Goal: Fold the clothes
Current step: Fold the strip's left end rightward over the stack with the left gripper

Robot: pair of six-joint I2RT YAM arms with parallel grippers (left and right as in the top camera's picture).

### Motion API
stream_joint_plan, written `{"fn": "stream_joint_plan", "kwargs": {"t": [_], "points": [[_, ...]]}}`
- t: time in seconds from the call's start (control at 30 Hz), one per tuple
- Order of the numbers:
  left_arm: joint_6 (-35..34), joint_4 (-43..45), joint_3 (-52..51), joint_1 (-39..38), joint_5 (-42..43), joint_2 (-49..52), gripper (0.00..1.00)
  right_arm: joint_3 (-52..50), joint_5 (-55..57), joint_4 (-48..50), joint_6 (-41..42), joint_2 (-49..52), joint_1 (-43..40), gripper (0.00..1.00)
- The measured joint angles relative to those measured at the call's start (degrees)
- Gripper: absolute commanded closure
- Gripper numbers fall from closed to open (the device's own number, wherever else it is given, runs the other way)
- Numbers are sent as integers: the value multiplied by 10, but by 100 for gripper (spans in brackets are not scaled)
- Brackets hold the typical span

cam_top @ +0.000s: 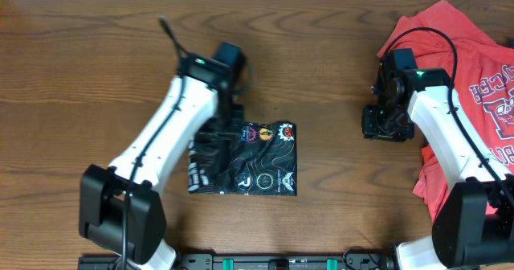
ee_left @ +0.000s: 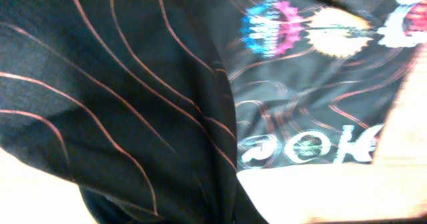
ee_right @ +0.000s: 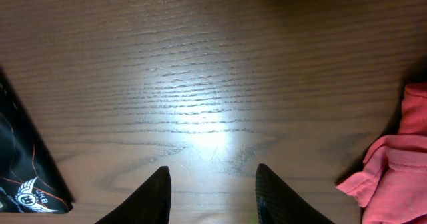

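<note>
Left gripper (cam_top: 226, 133): raised well above the table, holding up the left part of the black sports shirt (cam_top: 259, 170). The wrist view is filled with cloth and no fingers show.

Shirt: compact, roughly square bundle just 6 o'clock of the centre of the wooden table (cam_top: 96, 69). Black fabric, thin orange contour lines, small coloured logos along the 12 o'clock edge, white marks lower down, left side rumpled.

Right gripper (ee_right: 212, 169): fingers (ee_right: 150, 197) spread apart, empty, over bare wood at 3 o'clock of the shirt.

Red T-shirt (cam_top: 482, 69): crumpled heap at the table's 3 o'clock edge, white lettering showing, partly under the right arm.
</note>
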Motion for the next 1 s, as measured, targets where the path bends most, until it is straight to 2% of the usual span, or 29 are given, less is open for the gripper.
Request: {"fn": "stream_joint_plan", "kwargs": {"t": [0.2,0.57,0.67,0.8,1.0], "points": [[-46,40,0,-74,0,0,94,0,0,-2,-3,0,0,60],[-78,46,0,-116,0,4,94,0,0,-5,-5,0,0,57],[-80,46,0,-132,0,12,94,0,-19,-4,-17,0,0,61],[-82,46,0,-145,0,15,94,-1,-78,7,-48,0,3,75],[-82,43,0,-143,0,15,94,-44,-157,92,-64,1,52,78]]}}
